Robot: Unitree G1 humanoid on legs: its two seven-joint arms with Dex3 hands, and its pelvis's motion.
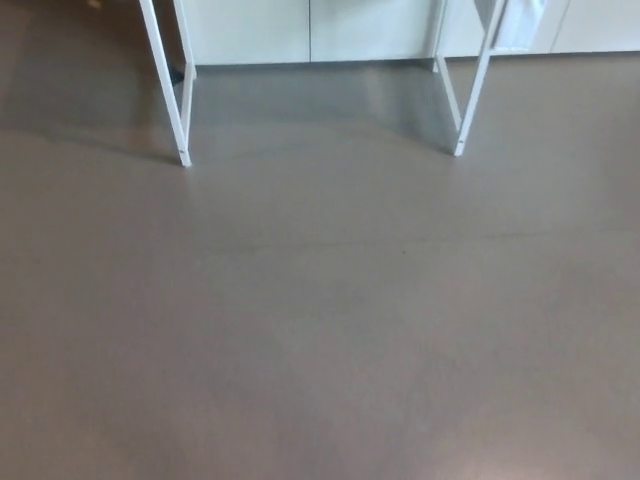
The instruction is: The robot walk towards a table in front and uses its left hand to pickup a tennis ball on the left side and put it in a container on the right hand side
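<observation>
Only the white legs of the table (171, 100) show, standing at the top of the view on a bare grey-brown floor (320, 320). Its top, the tennis ball and the container are out of sight beyond the upper edge. Neither the left hand nor the right hand is in view, so their state cannot be told. A tennis ball should be light, felted and slightly springy, and is best cupped round its middle. How this one looks cannot be said.

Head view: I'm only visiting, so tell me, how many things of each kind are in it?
White leg frames: 2
Grey-brown floor: 1
Pale panelled wall behind: 1
Total: 4
</observation>
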